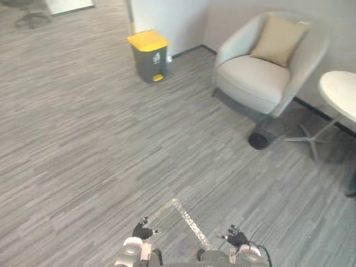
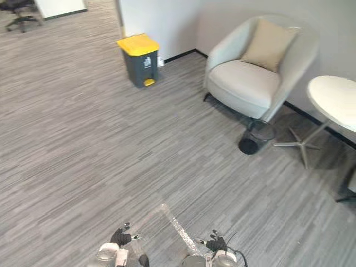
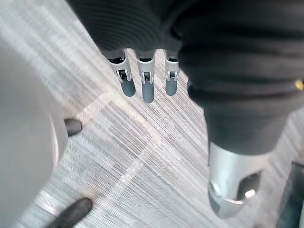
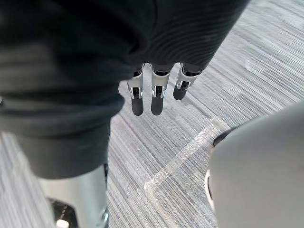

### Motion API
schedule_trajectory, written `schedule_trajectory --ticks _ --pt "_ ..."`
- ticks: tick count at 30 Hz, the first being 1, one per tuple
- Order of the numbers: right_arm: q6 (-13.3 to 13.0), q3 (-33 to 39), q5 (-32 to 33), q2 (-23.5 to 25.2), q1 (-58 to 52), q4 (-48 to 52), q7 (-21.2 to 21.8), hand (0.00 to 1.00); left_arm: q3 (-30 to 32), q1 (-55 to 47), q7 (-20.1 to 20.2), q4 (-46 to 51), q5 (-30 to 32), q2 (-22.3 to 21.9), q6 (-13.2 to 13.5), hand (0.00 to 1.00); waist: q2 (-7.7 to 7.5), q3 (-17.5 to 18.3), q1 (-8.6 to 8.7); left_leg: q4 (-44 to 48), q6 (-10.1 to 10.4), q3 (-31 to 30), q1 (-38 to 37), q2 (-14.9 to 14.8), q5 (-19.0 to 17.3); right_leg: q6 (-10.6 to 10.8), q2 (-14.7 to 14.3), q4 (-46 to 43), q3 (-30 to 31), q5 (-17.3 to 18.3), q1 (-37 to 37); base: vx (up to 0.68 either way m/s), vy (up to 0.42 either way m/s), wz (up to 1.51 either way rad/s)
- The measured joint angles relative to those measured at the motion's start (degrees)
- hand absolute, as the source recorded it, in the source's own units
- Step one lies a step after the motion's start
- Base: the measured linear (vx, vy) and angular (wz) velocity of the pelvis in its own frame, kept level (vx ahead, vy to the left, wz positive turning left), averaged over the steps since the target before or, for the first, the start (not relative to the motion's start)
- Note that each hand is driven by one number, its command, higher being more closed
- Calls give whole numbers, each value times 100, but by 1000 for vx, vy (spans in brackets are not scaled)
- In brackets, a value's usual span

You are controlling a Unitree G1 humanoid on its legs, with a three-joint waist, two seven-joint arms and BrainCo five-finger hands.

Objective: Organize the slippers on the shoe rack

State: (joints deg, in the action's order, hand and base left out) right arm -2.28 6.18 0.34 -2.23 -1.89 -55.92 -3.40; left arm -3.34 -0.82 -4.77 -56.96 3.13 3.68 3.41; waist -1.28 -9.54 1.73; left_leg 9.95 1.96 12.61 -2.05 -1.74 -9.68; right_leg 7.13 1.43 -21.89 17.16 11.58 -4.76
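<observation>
Well beyond left hand [image 1: 143, 230], yellow-lidded bin [image 1: 148, 55]

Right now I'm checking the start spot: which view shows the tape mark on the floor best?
The right wrist view: the tape mark lies close, with its corner plain to see. The left wrist view shows its lines paler, and both eye views show it as a thin angled strip low on the floor.

We see a strip of tape [image 1: 189, 222] on the carpet [image 1: 83, 167] between the left hand [image 1: 142, 231] and right hand [image 1: 236, 238]; well beyond them, a yellow-lidded bin [image 1: 149, 55] and a pale armchair [image 1: 250, 78].
</observation>
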Motion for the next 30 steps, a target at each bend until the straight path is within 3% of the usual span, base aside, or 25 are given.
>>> schedule_trajectory --ticks 1,2,3,4,5,6,9,11,12,13,15,16,17,19,20,21,22,23,24,30 --pt "-1 -2 -15 -8 4 -3 -1 0 -2 0 -4 -4 -2 10 -1 0 11 -8 0 -31 -3 86 -49 -3 2 8 33 -96 -213 -4 -65 84 140 -93" --pt "-2 -13 -27 -21 27 -10 -6 0 -4 -4 -7 -46 -3 35 -2 0 28 -22 0 -143 -4 314 -232 5 3 -9 246 -267 -1099 -2 -230 45 62 -81" --pt "-2 -41 -33 -35 53 -16 -5 0 -20 -2 -10 -102 -45 57 -3 0 38 -27 11 -259 -4 506 -368 2 3 -127 434 -262 -1899 -33 -275 53 67 -85" --pt "-2 -72 -36 -42 75 -27 -5 0 -32 -5 -11 -113 -61 68 -6 0 39 -26 12 -325 -4 580 -424 4 3 -210 500 -221 -2237 -71 -297 60 -15 -81" --pt "-8 -139 -37 -65 146 -76 -5 0 -46 7 -9 -119 -89 84 -8 0 58 -34 14 -430 -3 739 -465 -2 3 -447 571 -57 -2960 -100 -336 76 -56 -80" --pt "-18 -200 -38 -127 215 -143 -6 0 -53 22 -8 -151 -102 79 -8 0 95 -41 20 -516 -1 754 -487 -22 4 -570 533 84 -3134 -144 -297 84 -73 -73" --pt "-68 -166 -25 -276 240 -134 -8 0 -109 99 20 -246 -94 -121 -14 0 383 -127 138 -536 25 754 -514 -89 20 -726 331 487 -2974 -246 -166 47 -52 -38" --pt "-69 -151 -24 -294 236 -156 -11 0 -107 109 50 -268 -77 -130 -13 0 402 -144 136 -83 177 730 -437 -215 -85 -749 238 720 -2882 -282 16 21 -61 -23" --pt "-69 -163 -32 -296 219 -176 -11 0 -88 131 60 -223 -47 -121 -15 0 391 -162 120 834 386 725 -186 -451 -262 -763 130 1009 -2803 -318 264 28 -103 -39" --pt "-63 -182 -32 -301 193 -214 -15 0 -10 122 58 -133 -45 -128 -4 0 387 -166 32 1737 425 733 75 -675 -285 -793 33 1198 -2644 -322 453 40 -123 -52" --pt "-57 -192 -30 -331 155 -231 -30 0 176 77 46 -18 -49 -209 5 0 480 -154 -122 2995 392 685 537 -1011 -325 -865 -167 1252 -2227 -315 574 108 -52 -104" --pt "-52 -190 -29 -358 167 -250 -52 0 228 71 45 -6 -51 -239 3 0 520 -168 -142 3104 317 579 589 -1030 -437 -897 -186 1252 -2050 -317 601 190 54 -154" --pt "-54 -177 -9 -366 196 -245 -96 0 228 54 47 16 -64 -244 3 0 488 -185 -143 2903 251 468 692 -887 -653 -957 -116 1256 -1677 -359 621 180 144 -139" --pt "-53 -170 -9 -349 197 -248 -116 0 215 82 47 32 -66 -240 9 0 401 -215 -164 2021 268 -108 798 -512 -711 -781 103 1262 -1340 -429 687 200 212 -119" --pt "-53 -167 -18 -364 163 -256 -116 0 177 76 44 34 -66 -252 17 0 418 -190 -168 1054 340 -621 772 -314 -501 -652 167 1276 -1131 -404 687 189 252 -89" --pt "-56 -166 -18 -415 136 -255 -116 0 149 56 42 11 -66 -295 16 0 579 -137 -168 280 468 -1048 721 -339 72 -506 72 1324 -1007 -396 686 200 267 -88" --pt "-52 -161 -22 -435 171 -316 -122 0 133 70 43 -36 -65 -276 14 0 621 -133 -174 257 324 -1006 655 -334 449 -418 80 1362 -877 -381 727 345 404 -60" --pt "-53 -26 -24 -147 77 -374 -112 0 -62 101 16 -62 -45 5 5 0 129 -19 -169 -269 93 -814 312 100 513 -222 545 1601 -934 -352 873 327 362 -36" --pt "-52 1 -25 -120 53 -377 -112 0 -87 86 12 -65 -43 30 5 0 61 22 -172 -400 63 -793 209 174 528 -214 600 1618 -943 -349 893 349 348 -18" --pt "-50 155 -23 -119 5 -409 -108 0 -116 59 -5 -108 -37 28 4 0 104 45 -175 -620 -3 -716 -107 234 508 -203 626 1632 -1014 -343 1042 105 43 -6"
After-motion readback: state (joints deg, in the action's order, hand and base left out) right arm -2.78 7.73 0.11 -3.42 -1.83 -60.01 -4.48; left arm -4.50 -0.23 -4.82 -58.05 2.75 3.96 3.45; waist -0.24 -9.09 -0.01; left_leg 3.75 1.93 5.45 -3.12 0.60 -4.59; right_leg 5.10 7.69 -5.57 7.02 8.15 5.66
